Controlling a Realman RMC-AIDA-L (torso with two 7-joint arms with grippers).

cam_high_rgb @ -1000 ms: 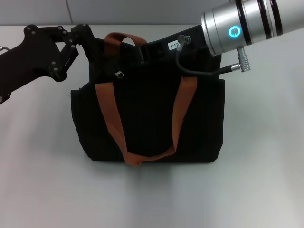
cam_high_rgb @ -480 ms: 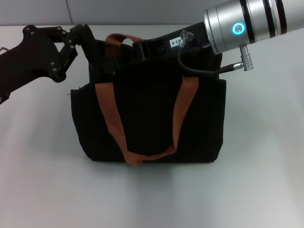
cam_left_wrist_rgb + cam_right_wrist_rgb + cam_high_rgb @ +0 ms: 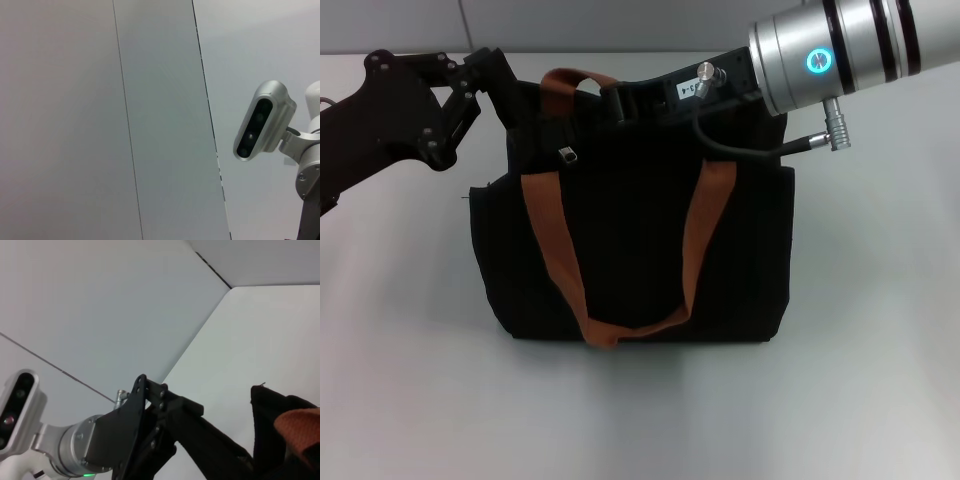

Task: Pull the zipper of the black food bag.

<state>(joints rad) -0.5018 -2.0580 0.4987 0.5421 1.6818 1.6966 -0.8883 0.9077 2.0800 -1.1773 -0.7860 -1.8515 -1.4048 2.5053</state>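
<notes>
I have the black food bag (image 3: 635, 235) standing upright in the middle of the head frame on the white worktop (image 3: 860, 400), one rust-brown handle (image 3: 620, 260) draped down the front face and looping near the bottom edge, the other standing up above the top edge. The zipper (image 3: 569, 154) shows as a small silver tab at the bag's upper left, just right of the left handle strap, on the top edge. My left gripper (image 3: 505, 85) comes in from the upper left of the frame and sits against the bag's upper left corner; its fingers are closed, but I cannot tell whether they have cloth between them. My right gripper (image 3: 620, 100) reaches in from the upper right over the bag's top edge, close to the zipper but right of it, and its fingers are lost against the black fabric, so I cannot tell their state.
</notes>
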